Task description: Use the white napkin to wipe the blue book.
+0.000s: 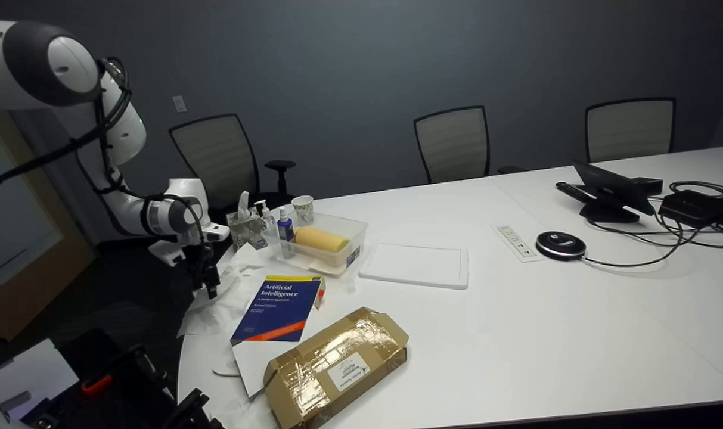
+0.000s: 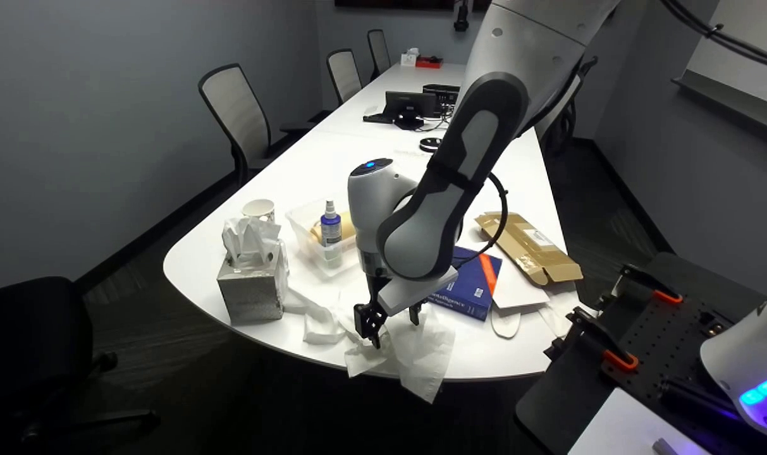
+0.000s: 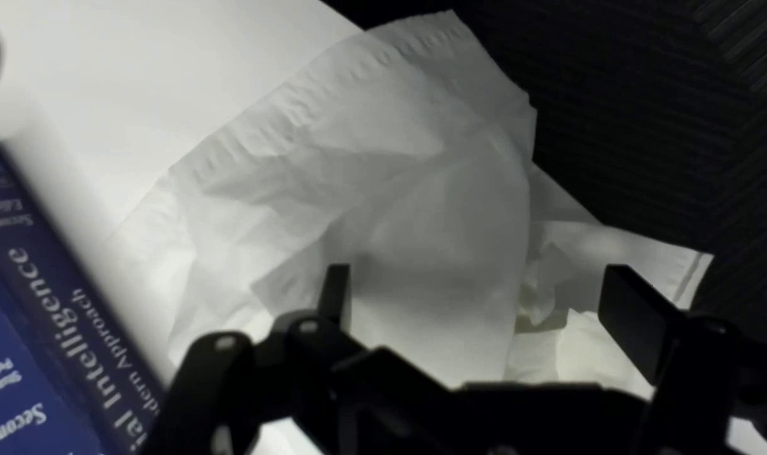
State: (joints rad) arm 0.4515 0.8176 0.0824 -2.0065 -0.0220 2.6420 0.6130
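The white table (image 1: 516, 333) is carrying a white napkin (image 3: 383, 158) lying rumpled below the gripper (image 3: 478, 291) and drooping over the table's end, and a blue book (image 1: 281, 308) is lying just beside the gripper. Across the gripper from the book, a tissue box (image 2: 250, 297) is standing near a paper cup (image 1: 302, 210), while a clear plastic bin (image 1: 337, 260) is sitting farther in than the gripper and a tan cardboard box (image 1: 313, 363) is lying past the book. Well apart from the gripper, a flat white rectangle (image 1: 415, 265), a round black device (image 1: 561, 245) and a black screen (image 1: 614, 186) are resting farther along the table.
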